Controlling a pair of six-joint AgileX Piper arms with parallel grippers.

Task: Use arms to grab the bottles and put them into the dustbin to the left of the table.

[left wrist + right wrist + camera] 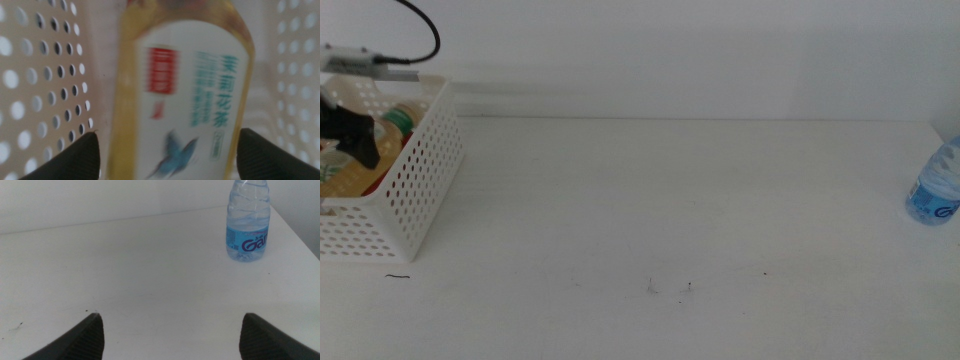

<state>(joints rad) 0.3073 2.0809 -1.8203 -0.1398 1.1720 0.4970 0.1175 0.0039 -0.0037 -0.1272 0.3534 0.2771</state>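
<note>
Bottles first: the yellow drink bottle point(395, 128) sits inside the white dustbin point(420, 190) at the table's point(660, 210) left end, with something red just behind it that I can't identify. My left gripper point(355, 135) hangs over the basket. In its wrist view the jaws stand wide apart, each clear of the bottle's sides, so I read it as released, with the yellow bottle point(182, 95) lying directly between them and its long axis running away from the camera.

What remains is the clear water bottle point(935, 190), upright at the far right edge of the table, well apart from the dustbin. My right gripper is outside the middle view; its wrist view shows spread, empty jaws, the water bottle point(248, 222) ahead and off to one side. I judge the right arm nearer.
</note>
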